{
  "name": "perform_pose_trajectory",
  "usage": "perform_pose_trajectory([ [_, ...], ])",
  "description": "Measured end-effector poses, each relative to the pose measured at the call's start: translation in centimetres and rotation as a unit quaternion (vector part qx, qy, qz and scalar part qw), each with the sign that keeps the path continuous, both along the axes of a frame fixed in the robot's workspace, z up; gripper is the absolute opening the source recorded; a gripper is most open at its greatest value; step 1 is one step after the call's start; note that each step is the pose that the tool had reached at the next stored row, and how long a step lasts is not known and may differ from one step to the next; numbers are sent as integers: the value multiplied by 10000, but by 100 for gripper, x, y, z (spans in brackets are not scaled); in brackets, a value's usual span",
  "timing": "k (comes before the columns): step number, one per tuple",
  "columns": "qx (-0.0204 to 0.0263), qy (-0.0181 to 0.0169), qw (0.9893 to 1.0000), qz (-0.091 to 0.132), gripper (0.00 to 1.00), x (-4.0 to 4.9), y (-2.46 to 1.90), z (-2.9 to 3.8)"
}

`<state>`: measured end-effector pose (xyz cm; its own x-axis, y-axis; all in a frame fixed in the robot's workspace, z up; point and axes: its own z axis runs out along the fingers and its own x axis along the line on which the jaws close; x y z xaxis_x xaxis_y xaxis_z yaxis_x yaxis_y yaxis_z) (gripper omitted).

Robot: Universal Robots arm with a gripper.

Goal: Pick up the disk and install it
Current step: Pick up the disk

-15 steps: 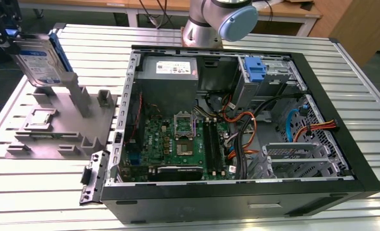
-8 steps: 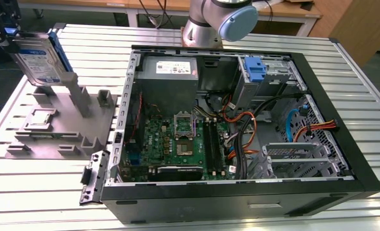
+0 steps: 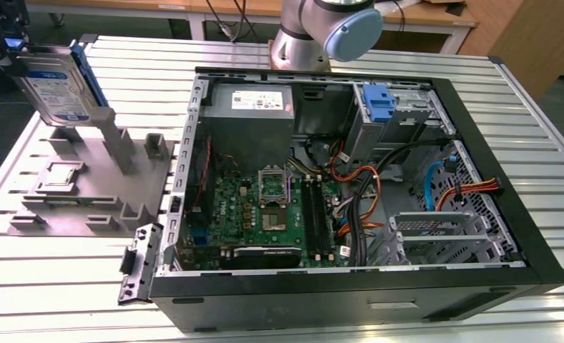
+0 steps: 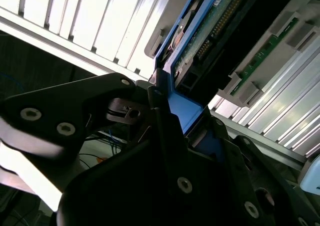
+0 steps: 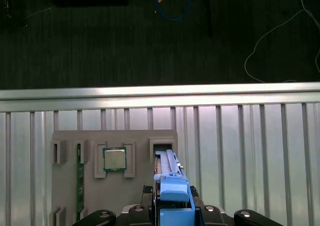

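Hand [image 4: 172,111]: clenched on the blue carrier edge of the disk [image 3: 58,82].
Pose: the disk was held upright over the grey fixture [image 3: 81,186] at the exterior view's left, apparently lifted clear of it.
Second wrist view: the disk's green circuit board [image 4: 200,39].
First wrist view: a chip [image 5: 114,159] seated in the fixture, on the worktop [image 5: 250,146].
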<state>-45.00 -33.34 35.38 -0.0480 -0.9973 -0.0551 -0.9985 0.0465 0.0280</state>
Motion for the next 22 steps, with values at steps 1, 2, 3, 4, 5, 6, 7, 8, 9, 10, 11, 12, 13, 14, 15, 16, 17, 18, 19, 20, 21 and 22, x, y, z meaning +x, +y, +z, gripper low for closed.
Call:
perform_pose_trajectory([
  [1, 0, 0, 10000, 0, 37, 0, 0, 4],
  [2, 0, 0, 10000, 0, 37, 0, 0, 7],
  [3, 0, -1, 10000, 0, 37, 0, 0, 8],
  [4, 0, 0, 10000, 0, 37, 0, 0, 11],
  [5, 0, 0, 10000, 0, 37, 0, 0, 22],
  [6, 0, 0, 10000, 0, 37, 0, 0, 23],
  [7, 0, 0, 10000, 0, 37, 0, 0, 24],
  [8, 0, 0, 10000, 0, 37, 0, 0, 26],
  [9, 0, 1, 10000, 0, 37, 0, 0, 27],
  [10, 0, 0, 10000, 0, 37, 0, 0, 47],
  [11, 0, 0, 10000, 0, 37, 0, 0, 69],
  [12, 0, 0, 10000, 0, 37, 0, 0, 70],
  [13, 0, 0, 10000, 0, 37, 0, 0, 70],
  [14, 0, 0, 10000, 0, 37, 0, 0, 71],
  [15, 0, 0, 10000, 0, 37, 0, 0, 72],
  [16, -1, 0, 10000, 0, 37, 0, 0, 77],
  [17, -1, 0, 10000, 0, 37, 0, 0, 86],
  [18, -1, 0, 10000, 0, 37, 0, 0, 88],
  [19, 0, 0, 10000, 0, 37, 0, 0, 89],
  [20, 0, 0, 10000, 0, 37, 0, 0, 91],
  [21, 0, 0, 10000, 0, 37, 0, 0, 93],
  [22, -1, 0, 10000, 0, 37, 0, 0, 127],
])
